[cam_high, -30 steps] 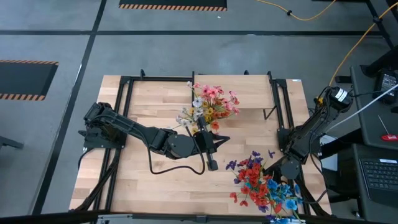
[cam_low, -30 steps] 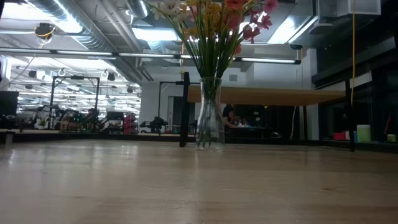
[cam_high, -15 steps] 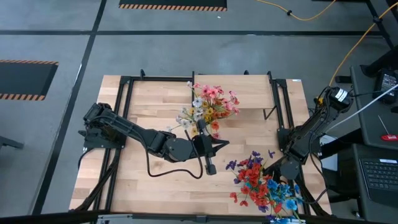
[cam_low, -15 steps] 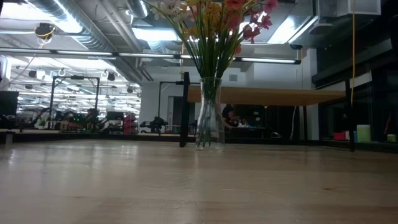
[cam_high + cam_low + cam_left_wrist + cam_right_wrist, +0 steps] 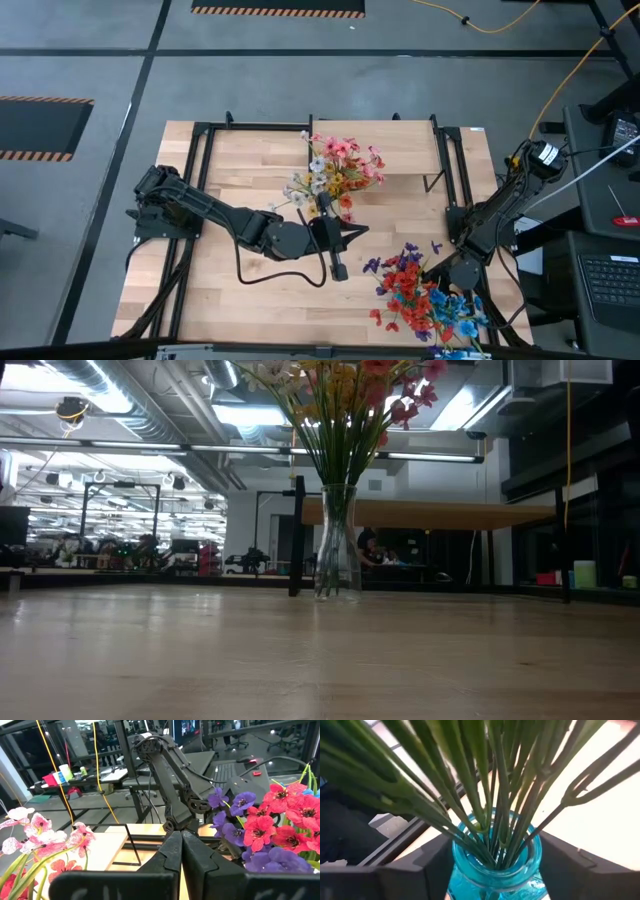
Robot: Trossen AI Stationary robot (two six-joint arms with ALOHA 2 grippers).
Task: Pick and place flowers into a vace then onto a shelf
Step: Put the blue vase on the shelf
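Flowers fill two vases, yet neither stands on the shelf, so placing looks still to do. From above, the pink, yellow and white artificial flowers (image 5: 338, 168) sit just before the raised pale wood shelf (image 5: 400, 147); red, blue and purple flowers (image 5: 420, 298) stand well apart, by the right gripper (image 5: 452, 272). Level with the butcher-block tabletop (image 5: 300, 660), a clear glass vase (image 5: 337, 540) stands before a lit workshop. Left gripper (image 5: 181, 851): fingers together, empty. Right wrist: jaws straddle the turquoise glass vase (image 5: 492, 870), contact unclear.
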